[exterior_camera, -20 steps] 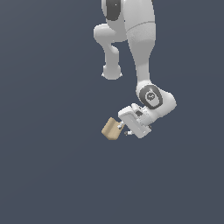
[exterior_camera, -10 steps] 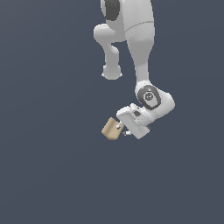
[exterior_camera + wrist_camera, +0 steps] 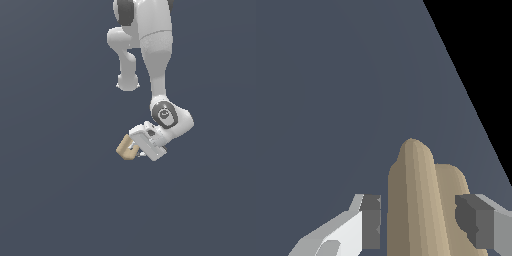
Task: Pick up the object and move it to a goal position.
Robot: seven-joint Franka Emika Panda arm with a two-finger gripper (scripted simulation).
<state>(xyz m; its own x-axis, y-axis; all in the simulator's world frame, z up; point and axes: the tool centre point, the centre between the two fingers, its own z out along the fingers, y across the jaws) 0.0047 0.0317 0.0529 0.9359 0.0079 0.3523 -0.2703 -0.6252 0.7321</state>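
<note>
Object (image 3: 423,210): small tan block with rounded edges and a lengthwise rib-and-groove profile; sits between the two fingers, nearest the wrist camera.
Fingers (image 3: 372,220): dark pads stand one on each flank of the object; the far pad looks in contact, while a thin gap seems to remain at the nearer one, so full contact cannot be confirmed.
End effector (image 3: 134,150): open, jaws only a little wider than the object; around it but not yet holding it, tilted toward the exterior view's left.
Location of object (image 3: 127,148): at the end effector's tip in the exterior view, low on the arm; it rests on the grey surface.
Handling, judged: rigid, light, not fragile; rounded sides may let it slip or twist.
Grip point, judged: across the two long flanks, mid-length, pads square to them.
Arm (image 3: 155,55): white, reaching down from above.
Goal position: no marker visible.
</note>
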